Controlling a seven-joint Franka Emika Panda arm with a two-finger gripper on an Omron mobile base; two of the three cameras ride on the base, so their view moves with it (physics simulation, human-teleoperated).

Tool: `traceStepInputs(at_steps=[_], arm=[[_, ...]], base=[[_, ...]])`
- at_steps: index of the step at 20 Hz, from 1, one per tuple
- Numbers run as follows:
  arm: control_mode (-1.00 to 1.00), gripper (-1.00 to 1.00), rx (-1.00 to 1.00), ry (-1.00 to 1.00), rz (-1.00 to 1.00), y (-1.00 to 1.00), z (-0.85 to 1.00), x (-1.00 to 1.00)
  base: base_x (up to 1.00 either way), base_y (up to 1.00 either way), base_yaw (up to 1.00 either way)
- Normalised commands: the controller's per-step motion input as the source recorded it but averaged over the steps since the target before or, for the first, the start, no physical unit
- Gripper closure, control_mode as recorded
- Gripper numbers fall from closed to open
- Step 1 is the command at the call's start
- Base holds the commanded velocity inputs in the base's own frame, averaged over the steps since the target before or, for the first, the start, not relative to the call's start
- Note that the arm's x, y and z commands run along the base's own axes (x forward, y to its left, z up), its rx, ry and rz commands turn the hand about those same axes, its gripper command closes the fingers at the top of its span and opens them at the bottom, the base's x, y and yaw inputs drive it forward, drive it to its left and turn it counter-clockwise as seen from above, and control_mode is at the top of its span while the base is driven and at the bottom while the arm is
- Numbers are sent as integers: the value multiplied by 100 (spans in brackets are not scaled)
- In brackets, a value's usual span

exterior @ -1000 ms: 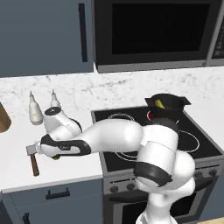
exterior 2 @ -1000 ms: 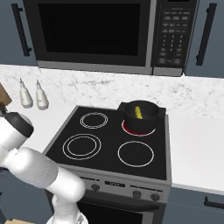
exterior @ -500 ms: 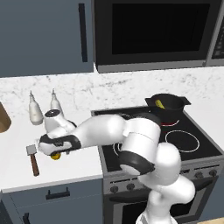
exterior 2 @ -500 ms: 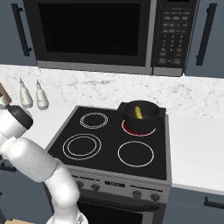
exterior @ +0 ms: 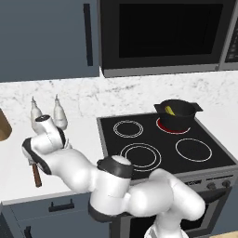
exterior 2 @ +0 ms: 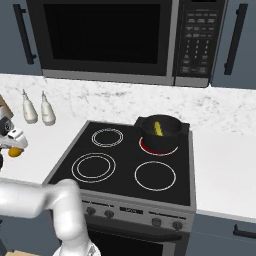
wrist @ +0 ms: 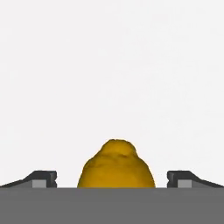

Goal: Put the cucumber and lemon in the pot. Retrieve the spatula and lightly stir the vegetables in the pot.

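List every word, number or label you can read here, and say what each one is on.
No text can be read.
Microwave keypad: rows of small light marks, too small and blurred to read.
Stove front panel: a faint light mark between the knobs, unreadable.
White bottles, pot: no labels visible.

Glossy white rounded arm (exterior: 139, 195), dark joint bands, seemingly dark fingertips (wrist: 43, 178)

The pot (exterior 2: 160, 133) stood on the stove's (exterior 2: 125, 165) back right burner, at the frame's centre, with the cucumber (exterior 2: 158, 128) in it. Two bottles (exterior 2: 39, 109) stood on the counter (exterior 2: 35, 150) at left. The lemon (wrist: 116, 165) lay between the claw's (wrist: 112, 178) spread fingers. The spatula (exterior: 35, 173) lay at lower left.
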Motion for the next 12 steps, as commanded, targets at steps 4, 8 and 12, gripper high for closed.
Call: traceStepInputs(at_steps=[4, 8, 12], arm=[[-100, -100, -2, 0, -4, 0, -11, -4], [-100, -100, 0, 0, -11, -7, 0, -18], [-100, -100, 0, 0, -14, -19, -1, -25]], base=[[0, 0, 0], [0, 0, 0], [0, 0, 0]])
